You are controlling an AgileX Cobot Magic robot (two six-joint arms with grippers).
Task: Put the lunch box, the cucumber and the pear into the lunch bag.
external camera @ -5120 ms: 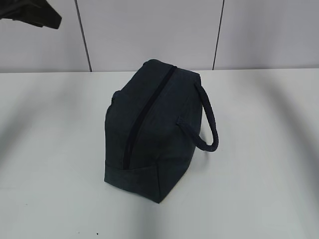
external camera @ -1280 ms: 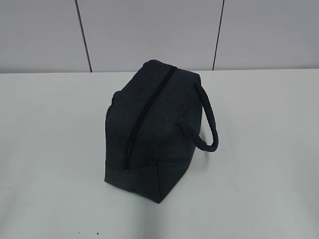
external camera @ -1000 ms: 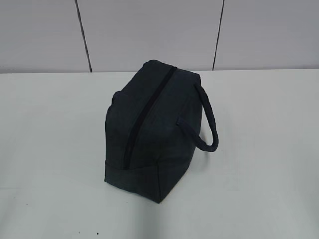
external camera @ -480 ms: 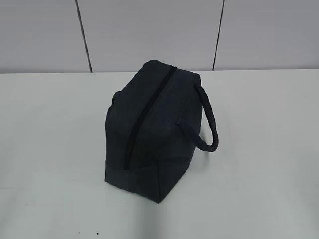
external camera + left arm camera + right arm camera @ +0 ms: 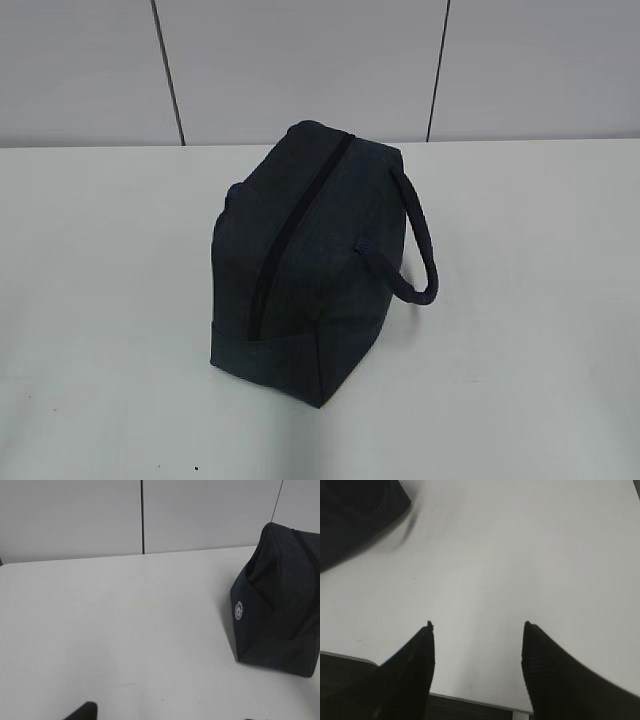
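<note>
The lunch bag (image 5: 300, 265) stands alone on the white surface (image 5: 520, 300), about midway between its left and right edges and nearer the far edge than the near one. It sits at an angle, one narrow end turned toward the near edge, and its dark zipper (image 5: 290, 230) runs along the top ridge from that end to the far one; it looks zipped shut, though the dark fabric makes that hard to confirm. One loop handle (image 5: 415, 245) droops down its right side, and only a small bit of the other shows past the left side. In the left wrist view the bag shows a small round white logo (image 5: 239, 610) on its end panel. The lunch box, cucumber and pear appear nowhere in any view.

Neither arm reaches into the exterior view. The right tool (image 5: 477, 627) is held well above the surface, near its near edge, to the right of the bag, its two dark fingers (image 5: 415, 665) spread wide with only bare surface between them, holding nothing. The left tool (image 5: 165, 715) is pulled back at the left, looking across the bare surface toward the bag; only a dark fingertip (image 5: 84, 711) shows at the bottom of its view, and nothing sits between its fingers, which stand wide apart.
</note>
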